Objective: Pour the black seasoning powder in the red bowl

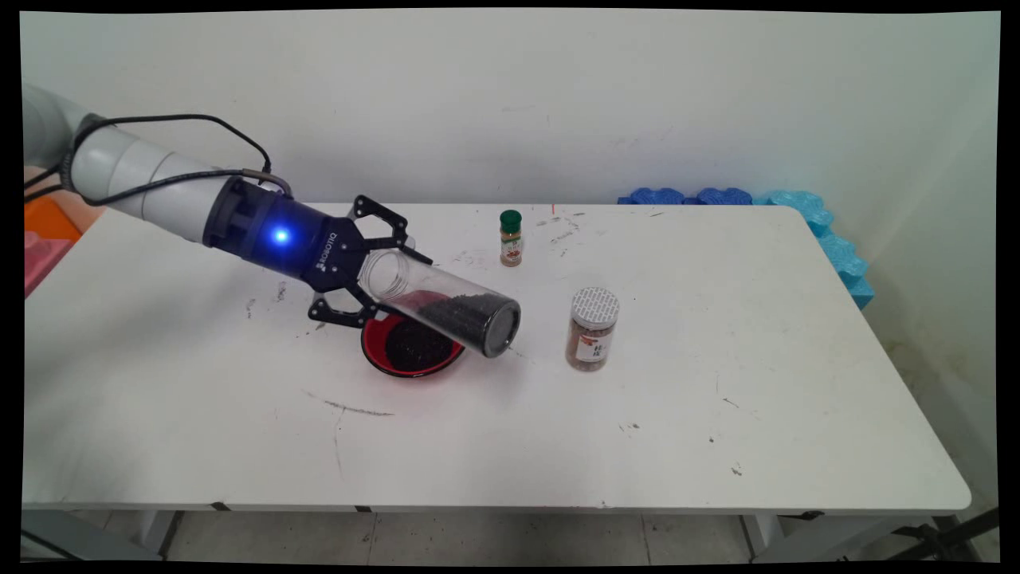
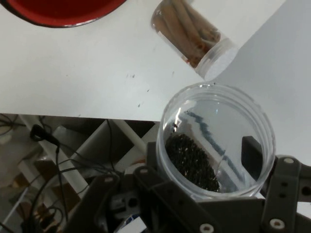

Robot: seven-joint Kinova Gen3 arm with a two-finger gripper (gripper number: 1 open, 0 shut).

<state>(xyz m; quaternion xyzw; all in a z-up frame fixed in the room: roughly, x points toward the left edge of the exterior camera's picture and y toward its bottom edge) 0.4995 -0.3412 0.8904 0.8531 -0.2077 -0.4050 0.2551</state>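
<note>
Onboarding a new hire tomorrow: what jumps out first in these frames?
The gripper holds a clear open-mouthed jar tilted above a red bowl left of the table's centre; dark grains lie in both jar and bowl. To the bowl's right stands a jar with a white lid, and behind it, toward the wall, a small green-capped spice bottle.
</note>
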